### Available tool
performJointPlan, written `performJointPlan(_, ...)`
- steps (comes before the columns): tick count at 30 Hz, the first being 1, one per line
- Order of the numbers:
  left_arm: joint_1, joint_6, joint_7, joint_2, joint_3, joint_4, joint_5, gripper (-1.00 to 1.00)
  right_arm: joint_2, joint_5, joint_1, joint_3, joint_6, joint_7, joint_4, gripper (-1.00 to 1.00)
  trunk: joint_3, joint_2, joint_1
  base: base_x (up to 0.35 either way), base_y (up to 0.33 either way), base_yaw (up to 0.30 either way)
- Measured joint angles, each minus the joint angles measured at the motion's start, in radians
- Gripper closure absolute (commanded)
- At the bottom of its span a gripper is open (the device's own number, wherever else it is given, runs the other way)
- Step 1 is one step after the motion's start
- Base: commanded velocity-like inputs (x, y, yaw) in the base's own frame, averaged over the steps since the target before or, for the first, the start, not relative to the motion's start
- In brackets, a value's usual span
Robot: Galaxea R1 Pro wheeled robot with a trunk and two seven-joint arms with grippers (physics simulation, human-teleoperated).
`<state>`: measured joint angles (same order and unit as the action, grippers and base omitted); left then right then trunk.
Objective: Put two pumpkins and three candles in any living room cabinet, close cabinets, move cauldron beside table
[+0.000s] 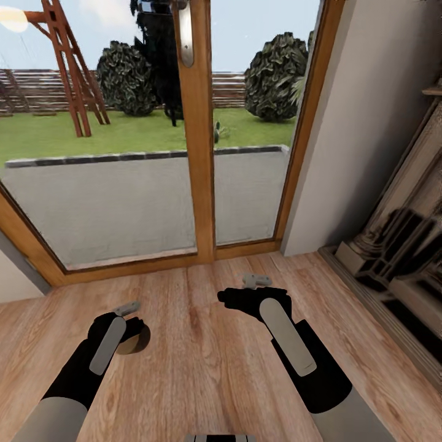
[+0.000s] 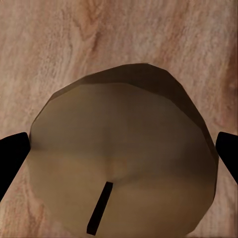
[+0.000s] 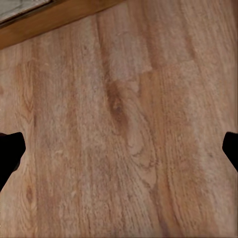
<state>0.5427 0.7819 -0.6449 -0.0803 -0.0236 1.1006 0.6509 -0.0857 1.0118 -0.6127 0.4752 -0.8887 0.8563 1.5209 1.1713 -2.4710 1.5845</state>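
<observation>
While facing the glass door (image 1: 202, 123), holding a brown candle (image 1: 134, 339) in the left gripper (image 1: 127, 319): dark fingers (image 2: 11, 156) pressed to either side of the stubby cylinder, wick end toward the wrist camera, plank floor (image 1: 202, 368) beneath. Lifted or resting on the boards, cannot tell. Right gripper (image 1: 245, 288) spread wide over bare floor with nothing between the fingers (image 3: 10, 151).

Judging by this, early to middle in the job: one candle in hand but not yet stowed; pumpkins, other candles, cabinet and cauldron nowhere among these pictures, so no way of telling how much is already put away. Left to do, at the least: carrying this candle to the cabinet, setting it inside, shutting up.

Near the door, hemmed on three sides: wooden sill and frame just ahead of both grippers, a pale wall (image 1: 362, 123) to the right of the door, and a dark ornate fireplace surround (image 1: 399, 245) further right with a raised base edge along the floor. Open planks toward the robot from the door, so likely backing or turning away for room.
</observation>
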Motion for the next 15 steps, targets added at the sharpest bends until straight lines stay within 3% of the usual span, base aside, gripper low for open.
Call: performJointPlan(15, 0.000, 0.000, 0.001, 0.000, 0.000, -0.001, 0.000, 1.00, 0.000, 0.000, 0.000, 0.000, 0.000, 0.000, 0.001, -1.00, -0.039, 0.091, -0.050, 0.000, 0.000, -0.005)
